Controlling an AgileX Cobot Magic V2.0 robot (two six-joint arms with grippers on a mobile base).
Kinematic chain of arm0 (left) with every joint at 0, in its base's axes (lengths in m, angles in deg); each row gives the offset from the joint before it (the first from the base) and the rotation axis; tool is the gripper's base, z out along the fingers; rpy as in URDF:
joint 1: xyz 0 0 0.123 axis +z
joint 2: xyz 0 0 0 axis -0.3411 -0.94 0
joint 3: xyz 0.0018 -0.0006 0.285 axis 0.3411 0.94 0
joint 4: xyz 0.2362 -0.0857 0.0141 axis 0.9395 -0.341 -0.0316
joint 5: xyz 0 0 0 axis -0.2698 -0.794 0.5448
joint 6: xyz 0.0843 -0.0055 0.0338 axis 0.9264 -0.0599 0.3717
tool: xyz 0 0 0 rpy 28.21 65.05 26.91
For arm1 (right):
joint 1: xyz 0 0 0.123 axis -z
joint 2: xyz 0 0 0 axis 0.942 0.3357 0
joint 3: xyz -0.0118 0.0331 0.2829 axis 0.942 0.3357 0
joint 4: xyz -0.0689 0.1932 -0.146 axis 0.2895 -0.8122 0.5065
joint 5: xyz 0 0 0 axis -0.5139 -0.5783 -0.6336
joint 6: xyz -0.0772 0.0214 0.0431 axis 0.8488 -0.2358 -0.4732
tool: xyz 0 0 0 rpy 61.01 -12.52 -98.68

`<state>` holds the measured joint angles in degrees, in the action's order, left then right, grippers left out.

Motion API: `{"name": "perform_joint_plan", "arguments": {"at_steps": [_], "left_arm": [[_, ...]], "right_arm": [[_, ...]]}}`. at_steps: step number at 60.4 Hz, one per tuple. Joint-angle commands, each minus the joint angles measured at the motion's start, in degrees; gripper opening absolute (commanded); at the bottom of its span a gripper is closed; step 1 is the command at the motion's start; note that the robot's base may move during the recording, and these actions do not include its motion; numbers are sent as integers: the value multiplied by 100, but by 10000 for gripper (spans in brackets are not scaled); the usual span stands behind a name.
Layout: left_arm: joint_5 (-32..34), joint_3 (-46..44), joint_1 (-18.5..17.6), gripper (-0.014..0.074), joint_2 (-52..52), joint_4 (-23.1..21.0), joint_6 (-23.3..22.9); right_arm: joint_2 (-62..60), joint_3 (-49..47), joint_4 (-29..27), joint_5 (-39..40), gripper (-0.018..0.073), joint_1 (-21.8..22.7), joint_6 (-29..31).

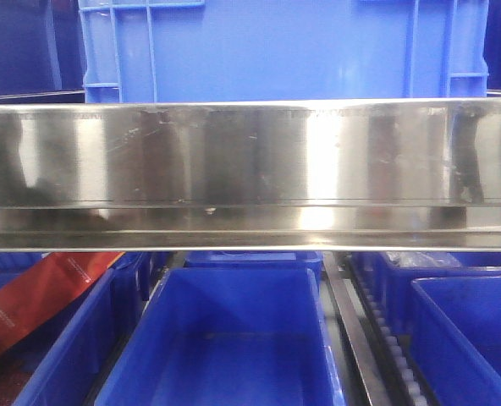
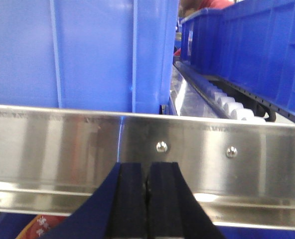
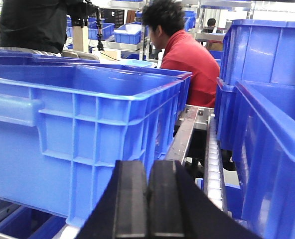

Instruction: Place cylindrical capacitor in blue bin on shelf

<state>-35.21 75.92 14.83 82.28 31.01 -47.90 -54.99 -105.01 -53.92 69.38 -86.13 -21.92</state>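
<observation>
Both tools are closed and hold nothing: left tool [image 2: 147, 191] faces the shelf [image 2: 63, 144] rail, right tool [image 3: 147, 199] sits beside a bin [image 3: 87, 119]. No capacitor shows anywhere. Find it first, then open wide and approach squarely.

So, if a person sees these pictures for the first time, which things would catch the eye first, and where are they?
Probably the shiny steel rail of the shelf, which crosses the whole front view, with blue bins above and below it; the bin just under its middle looks empty. In the right wrist view, a person in a red top sits behind the bins. Both grippers, left and right, show their jaws pressed together with nothing visible between them.
</observation>
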Motion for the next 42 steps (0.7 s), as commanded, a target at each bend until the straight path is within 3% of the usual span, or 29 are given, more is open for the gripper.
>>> {"name": "perform_joint_plan", "arguments": {"at_steps": [1,42], "left_arm": [[260,-13,11,-111,32,31,-43],[326,-13,11,-111,32,31,-43]], "right_arm": [[-24,6,54,124,-163,24,2],[-24,6,54,124,-163,24,2]]}}
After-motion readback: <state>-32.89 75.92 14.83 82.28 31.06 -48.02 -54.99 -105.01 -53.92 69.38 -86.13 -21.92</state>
